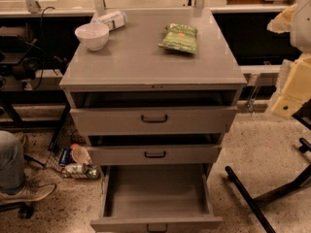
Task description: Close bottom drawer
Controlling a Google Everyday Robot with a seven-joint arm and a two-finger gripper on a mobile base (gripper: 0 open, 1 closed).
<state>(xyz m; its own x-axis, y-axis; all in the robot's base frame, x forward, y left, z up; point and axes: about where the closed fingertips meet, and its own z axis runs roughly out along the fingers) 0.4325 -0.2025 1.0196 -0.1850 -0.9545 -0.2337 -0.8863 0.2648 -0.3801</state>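
Observation:
The grey metal cabinet (153, 62) stands in the middle of the view with three drawers. The bottom drawer (155, 193) is pulled far out toward me and is empty inside. Its low front panel (156, 223) with a small black handle sits at the bottom edge of the view. The middle drawer (154, 154) and the tall-fronted top drawer (153, 119) each stand slightly out. My gripper (290, 89) is a cream-coloured shape at the right edge. It is raised higher than the cabinet top, to the right of the cabinet and well apart from the bottom drawer.
On the cabinet top are a white bowl (92, 35), a white can (112, 19) and a green snack bag (180, 37). Black stand legs (252, 198) lie on the floor at the right. A person's shoe (26, 193) and some bottles (75, 161) are at the left.

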